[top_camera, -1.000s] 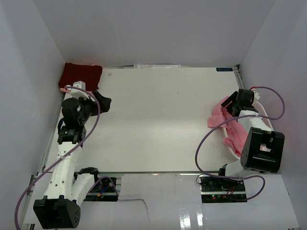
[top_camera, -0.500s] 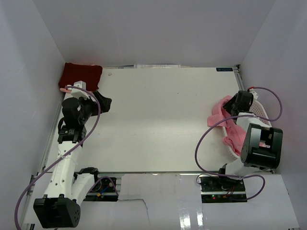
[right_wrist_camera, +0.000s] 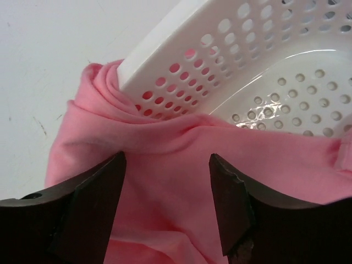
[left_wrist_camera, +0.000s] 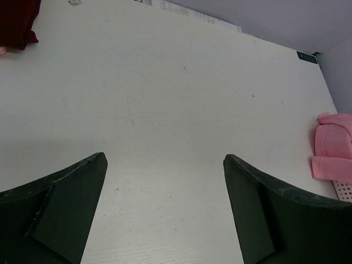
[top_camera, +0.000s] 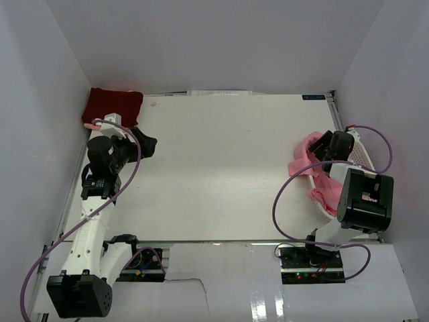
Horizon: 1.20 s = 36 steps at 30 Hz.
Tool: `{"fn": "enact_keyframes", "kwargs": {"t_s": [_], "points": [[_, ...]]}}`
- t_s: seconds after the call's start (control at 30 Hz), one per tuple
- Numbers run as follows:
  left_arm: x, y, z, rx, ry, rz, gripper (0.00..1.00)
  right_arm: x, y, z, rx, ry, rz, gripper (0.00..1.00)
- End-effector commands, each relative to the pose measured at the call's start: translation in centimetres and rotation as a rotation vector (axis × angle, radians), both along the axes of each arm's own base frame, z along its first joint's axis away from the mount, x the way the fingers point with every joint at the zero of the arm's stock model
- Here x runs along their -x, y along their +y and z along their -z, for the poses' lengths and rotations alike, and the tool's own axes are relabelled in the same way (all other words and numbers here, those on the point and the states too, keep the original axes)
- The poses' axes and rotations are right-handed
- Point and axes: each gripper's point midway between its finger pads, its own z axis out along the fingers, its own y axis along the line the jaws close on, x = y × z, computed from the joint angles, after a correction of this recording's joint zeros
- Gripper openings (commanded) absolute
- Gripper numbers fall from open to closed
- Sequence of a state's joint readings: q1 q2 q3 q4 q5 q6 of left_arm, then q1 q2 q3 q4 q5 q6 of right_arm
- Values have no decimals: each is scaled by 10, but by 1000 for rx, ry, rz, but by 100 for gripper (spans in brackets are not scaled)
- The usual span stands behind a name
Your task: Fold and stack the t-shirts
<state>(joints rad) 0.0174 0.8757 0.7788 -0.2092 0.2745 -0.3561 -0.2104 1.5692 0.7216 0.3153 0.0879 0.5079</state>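
A dark maroon folded cloth t-shirt (top_camera: 112, 106) lies flat in the far left corner of the white counter (top_camera: 221, 168), its long side along the back edge. Near it, the left fingers (left_wrist_camera: 60, 214) hang wide apart over bare counter. At right, a salmon pink soft t-shirt (right_wrist_camera: 165, 165) spills bunched over the rim of a white plastic mesh basket (right_wrist_camera: 231, 60), strung loosely along that rim. The right fingers (right_wrist_camera: 88, 203) stand apart astride it. It looks light and limp and likely to drag, so pinch a thick fold.
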Motion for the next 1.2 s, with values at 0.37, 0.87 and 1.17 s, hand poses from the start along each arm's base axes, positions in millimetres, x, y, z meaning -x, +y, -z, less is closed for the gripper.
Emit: {"fn": "enact_keyframes", "kwargs": {"t_s": [0.37,0.87,1.17], "points": [[-1,-5,-10,-2,-33,33,98,-12,0,-13,25,-92,-26,65],[-1,-7,-6,2,-22,46,98,-43,1,-14,41,-230,-76,24],[-1,-8,-6,3,-22,49,98,-40,11,-60,70,-341,-144,8]]}}
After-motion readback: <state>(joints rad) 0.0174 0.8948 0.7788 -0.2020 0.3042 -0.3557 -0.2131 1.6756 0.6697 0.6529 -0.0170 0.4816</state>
